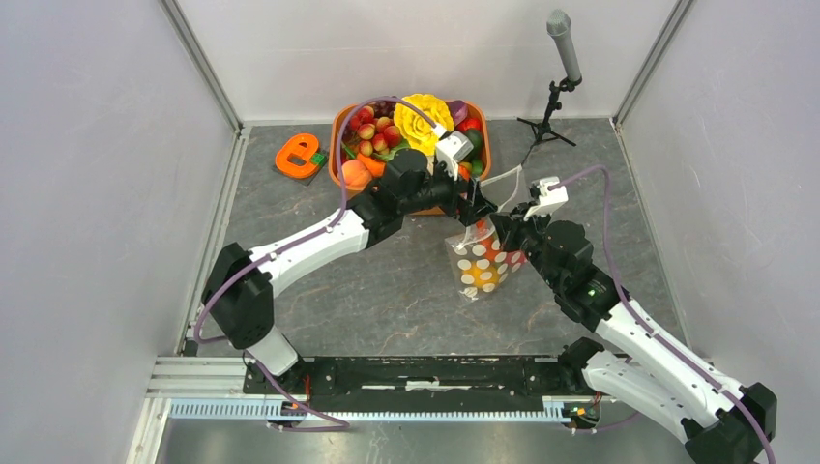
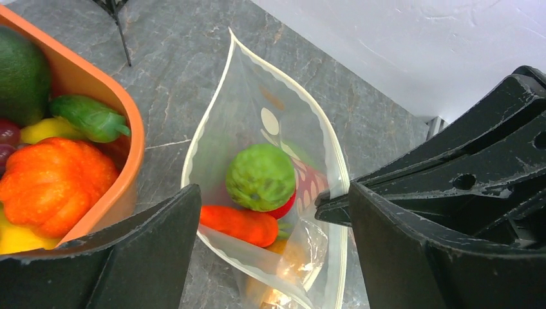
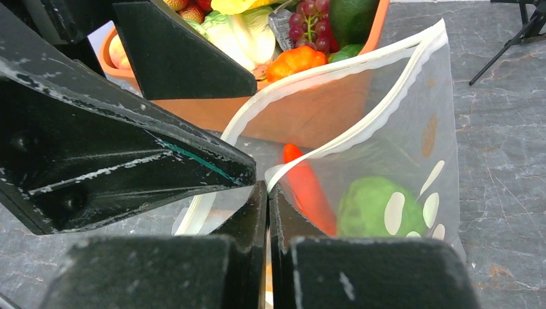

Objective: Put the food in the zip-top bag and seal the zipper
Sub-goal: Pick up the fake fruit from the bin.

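The zip-top bag [image 1: 479,256] stands upright in front of the orange tub, its mouth open. My right gripper [image 3: 267,193] is shut on the bag's rim and holds it up; it also shows in the top view [image 1: 501,224]. The whitish zipper [image 2: 201,129] curves round the open mouth, its two sides apart. Inside lie a green fruit [image 2: 261,177], an orange carrot [image 2: 238,224] and a red piece [image 2: 284,209]. My left gripper [image 2: 273,257] is open and empty, just above the mouth, one finger [image 2: 129,257] on each side of it.
The orange tub [image 1: 338,145] behind the bag holds more food: an orange pumpkin [image 2: 55,183], a green pepper [image 2: 90,116], grapes [image 3: 312,22]. An orange tape dispenser [image 1: 300,155] lies left of it. A microphone stand [image 1: 553,106] is at the back right. Walls enclose both sides.
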Available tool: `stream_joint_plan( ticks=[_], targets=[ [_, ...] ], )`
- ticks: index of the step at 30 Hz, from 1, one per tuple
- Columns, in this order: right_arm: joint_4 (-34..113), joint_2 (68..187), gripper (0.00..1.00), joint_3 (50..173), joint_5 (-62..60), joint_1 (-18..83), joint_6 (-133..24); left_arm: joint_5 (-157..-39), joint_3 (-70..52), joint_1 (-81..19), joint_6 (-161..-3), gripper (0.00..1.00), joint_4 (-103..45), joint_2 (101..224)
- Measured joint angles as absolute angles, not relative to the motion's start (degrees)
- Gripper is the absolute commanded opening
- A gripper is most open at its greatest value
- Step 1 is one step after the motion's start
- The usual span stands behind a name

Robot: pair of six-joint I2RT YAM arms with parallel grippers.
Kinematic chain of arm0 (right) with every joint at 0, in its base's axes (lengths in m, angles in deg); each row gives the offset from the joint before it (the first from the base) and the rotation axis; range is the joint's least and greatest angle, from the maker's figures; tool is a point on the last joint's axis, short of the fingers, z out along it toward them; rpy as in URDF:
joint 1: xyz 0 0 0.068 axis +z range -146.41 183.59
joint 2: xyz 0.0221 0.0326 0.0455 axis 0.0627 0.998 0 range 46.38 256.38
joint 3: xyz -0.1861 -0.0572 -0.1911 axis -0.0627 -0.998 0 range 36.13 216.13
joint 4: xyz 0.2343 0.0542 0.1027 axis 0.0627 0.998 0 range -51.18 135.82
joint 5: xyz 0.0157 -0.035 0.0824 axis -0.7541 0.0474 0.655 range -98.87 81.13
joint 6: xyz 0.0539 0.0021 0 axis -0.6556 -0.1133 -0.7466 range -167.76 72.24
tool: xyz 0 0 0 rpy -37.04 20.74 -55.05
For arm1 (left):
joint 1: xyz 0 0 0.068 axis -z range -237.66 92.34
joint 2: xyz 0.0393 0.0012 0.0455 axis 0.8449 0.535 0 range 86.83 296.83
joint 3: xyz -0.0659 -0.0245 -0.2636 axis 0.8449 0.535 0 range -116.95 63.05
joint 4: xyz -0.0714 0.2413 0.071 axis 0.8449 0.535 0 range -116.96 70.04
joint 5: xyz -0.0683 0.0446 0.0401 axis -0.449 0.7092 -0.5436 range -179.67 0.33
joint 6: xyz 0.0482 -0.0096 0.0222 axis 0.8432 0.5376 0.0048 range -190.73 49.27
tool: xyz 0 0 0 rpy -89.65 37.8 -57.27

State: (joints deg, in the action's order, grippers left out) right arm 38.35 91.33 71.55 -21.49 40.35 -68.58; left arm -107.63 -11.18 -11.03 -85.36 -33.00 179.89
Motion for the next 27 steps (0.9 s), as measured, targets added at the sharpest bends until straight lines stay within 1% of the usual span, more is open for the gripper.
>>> stream_joint_plan(
  ticks=[4, 10, 16, 19, 22, 27],
  targets=[
    [38.7, 91.3, 0.01, 71.5, -23.4, 40.3, -69.0, -105.4, -9.5, -11.0, -85.3, 1.00, -34.4, 178.5],
    [39.9, 89.5, 0.01, 70.9, -28.6, 40.3, -69.4, -99.1, -9.9, -11.7, -85.2, 1.00, -35.3, 177.8],
    [40.7, 89.5, 0.01, 70.9, -29.5, 40.3, -69.4, -97.1, -19.8, -15.2, -85.3, 1.00, -34.5, 184.5],
    [40.8, 89.5, 0.01, 70.9, -29.5, 40.3, -69.4, -97.0, -25.5, -16.9, -85.3, 0.96, -34.4, 189.6],
    [41.1, 89.2, 0.01, 70.9, -29.6, 40.3, -69.4, -96.5, -29.8, -18.1, -85.3, 0.89, -34.3, 194.8],
    [41.7, 88.4, 0.01, 70.9, -30.3, 40.3, -69.4, -95.8, -34.2, -18.9, -85.2, 0.84, -33.7, 202.0]
  ],
)
